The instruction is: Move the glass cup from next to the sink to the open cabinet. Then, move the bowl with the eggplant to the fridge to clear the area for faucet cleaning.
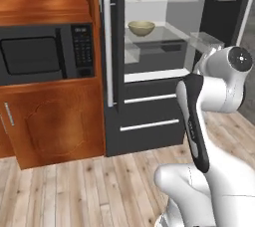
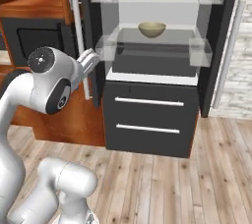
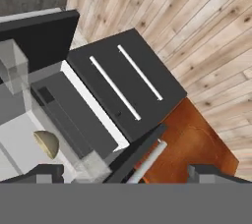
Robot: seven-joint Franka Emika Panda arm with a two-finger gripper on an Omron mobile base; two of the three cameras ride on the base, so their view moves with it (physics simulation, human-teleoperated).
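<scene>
The fridge (image 1: pixel 144 121) stands open, and the olive-tan bowl (image 1: pixel 141 28) rests upright on its glass shelf (image 2: pixel 162 39). Its wall hides the eggplant. In the hand view the bowl (image 3: pixel 47 143) appears at the lower left, well away from the fingers. My gripper (image 3: pixel 129 174) is open with nothing between its fingertips (image 3: pixel 47 171), and it looks back over the fridge drawers (image 3: pixel 123 80) from outside the fridge. The glass cup, sink, faucet and open cabinet are out of view.
A black microwave (image 1: pixel 45 54) sits in reddish-brown cabinetry (image 1: pixel 55 121) left of the fridge. The fridge doors (image 2: pixel 221 46) stand swung out on both sides, with long silver handles (image 1: pixel 108 52). Wooden floor (image 2: pixel 187 188) lies in front.
</scene>
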